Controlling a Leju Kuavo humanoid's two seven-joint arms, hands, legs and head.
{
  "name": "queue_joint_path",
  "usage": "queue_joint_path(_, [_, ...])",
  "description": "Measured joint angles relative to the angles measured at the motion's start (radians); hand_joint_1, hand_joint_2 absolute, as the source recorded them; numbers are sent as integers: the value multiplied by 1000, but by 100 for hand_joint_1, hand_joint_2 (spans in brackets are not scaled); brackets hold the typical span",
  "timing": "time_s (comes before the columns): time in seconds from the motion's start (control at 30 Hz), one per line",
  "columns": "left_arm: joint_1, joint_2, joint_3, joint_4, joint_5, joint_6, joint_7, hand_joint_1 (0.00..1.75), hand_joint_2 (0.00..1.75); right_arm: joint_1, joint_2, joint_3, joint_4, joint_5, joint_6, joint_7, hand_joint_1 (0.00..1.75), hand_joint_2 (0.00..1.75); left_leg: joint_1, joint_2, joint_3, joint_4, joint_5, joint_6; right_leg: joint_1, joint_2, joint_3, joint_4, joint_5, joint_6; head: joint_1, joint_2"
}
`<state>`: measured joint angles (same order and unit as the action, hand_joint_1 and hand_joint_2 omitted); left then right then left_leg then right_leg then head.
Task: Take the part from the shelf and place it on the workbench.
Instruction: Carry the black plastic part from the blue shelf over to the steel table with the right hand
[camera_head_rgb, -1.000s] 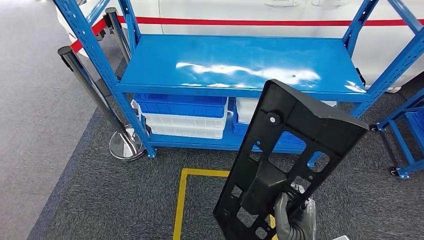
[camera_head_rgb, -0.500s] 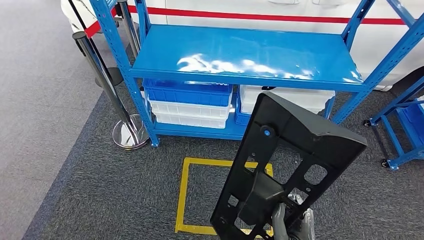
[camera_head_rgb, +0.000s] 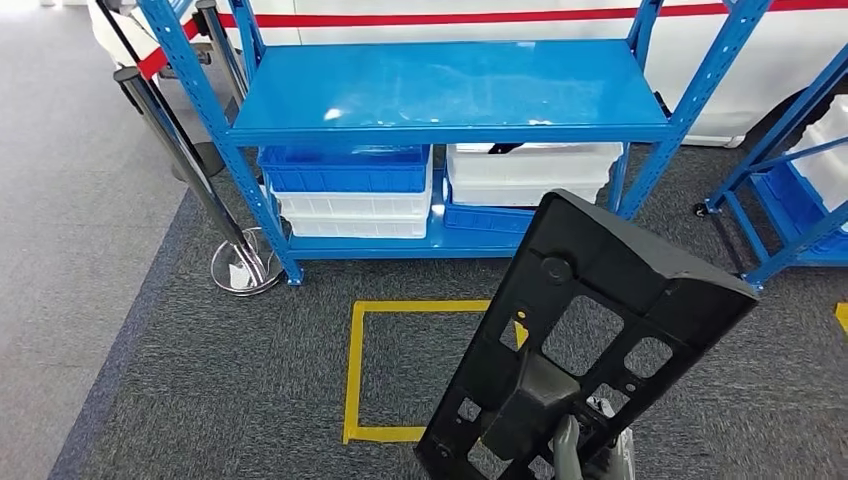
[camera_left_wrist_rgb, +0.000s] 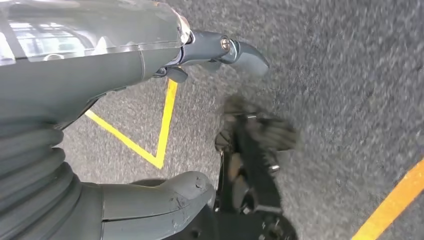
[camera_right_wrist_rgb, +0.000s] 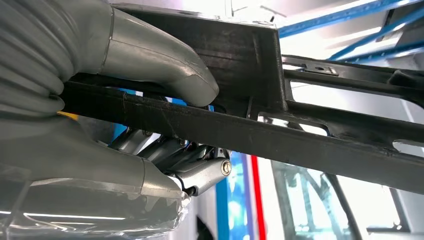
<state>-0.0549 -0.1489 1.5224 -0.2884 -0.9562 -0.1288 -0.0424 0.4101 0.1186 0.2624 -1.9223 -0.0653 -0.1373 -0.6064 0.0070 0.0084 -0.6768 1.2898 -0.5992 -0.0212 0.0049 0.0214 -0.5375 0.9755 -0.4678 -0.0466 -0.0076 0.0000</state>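
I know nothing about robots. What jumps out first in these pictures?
The big black part fills the lower middle of the head view, standing tilted, gripped at its lower end by the robot's right hand; the right wrist view shows that hand's thumb pressed on the frame. Behind it stands a bright blue shelf with a bare top and bins below, and a yellow square marks the grey carpet.

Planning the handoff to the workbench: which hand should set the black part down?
Right. The right hand already grips the black part, thumb over its bar. The left hand hangs empty above the carpet.
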Motion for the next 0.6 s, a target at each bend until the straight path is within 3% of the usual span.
queue_joint_path(0.03, [0,0,0,0,2,2,-2,0,175,5,2,-7,0,1,2,0,175,175,0,-1,11,15,15,2,1,8,-14,4,8,1,0,0])
queue_joint_path(0.07, [0,0,0,0,3,4,-4,0,175,10,4,-14,0,3,5,-1,175,175,0,-4,40,-10,45,5,2,17,-26,9,16,3,0,0])
queue_joint_path(0.13, [0,0,0,0,7,6,-7,0,175,19,13,-32,0,6,12,-4,175,175,0,-37,141,-151,85,16,3,36,-48,22,26,8,0,0])
queue_joint_path(0.2, [0,0,1,-1,10,6,-14,0,175,25,25,-52,-1,5,23,-8,175,175,-1,-73,217,-277,78,26,3,53,-63,32,37,17,0,0])
queue_joint_path(0.23, [0,-1,1,-1,11,5,-17,0,175,28,30,-63,-2,3,30,-10,175,175,-2,-78,229,-303,68,29,2,62,-68,33,43,24,0,0])
queue_joint_path(0.3, [-1,-6,1,-1,12,2,-21,0,175,33,42,-87,-4,-2,45,-13,175,175,-1,-56,226,-315,72,35,1,76,-76,36,53,37,-1,0])
queue_joint_path(0.33, [-2,-9,1,-1,12,1,-23,0,175,36,47,-98,-5,-5,51,-15,175,175,2,-43,223,-318,78,41,1,65,-83,47,44,43,0,0])
queue_joint_path(0.37, [-1,-11,2,-2,13,0,-24,0,175,38,52,-109,-6,-8,57,-15,175,175,5,-30,220,-321,84,46,0,46,-97,75,22,49,4,0])
queue_joint_path(0.43, [2,-13,2,-4,13,-1,-25,0,175,39,59,-126,-8,-11,65,-16,175,175,5,0,212,-321,90,53,-7,1,-144,188,-55,63,11,0])
queue_joint_path(0.5, [6,-14,4,-5,14,-1,-25,0,175,41,64,-138,-8,-14,70,-16,175,175,4,31,205,-319,92,53,-16,-12,-183,301,-108,77,13,0])
queue_joint_path(0.53, [7,-14,4,-6,14,-1,-25,0,175,43,67,-145,-8,-15,73,-18,175,175,4,45,202,-318,93,51,-21,-16,-183,317,-109,82,13,0])
queue_joint_path(0.57, [7,-15,5,-6,14,-1,-24,0,175,45,70,-152,-8,-16,78,-20,175,175,4,58,202,-316,92,49,-24,-21,-161,293,-91,85,13,0])
queue_joint_path(0.6, [6,-17,5,-7,13,0,-22,0,175,47,75,-159,-8,-17,86,-22,175,175,5,70,203,-313,90,46,-27,-31,-123,237,-62,87,13,0])
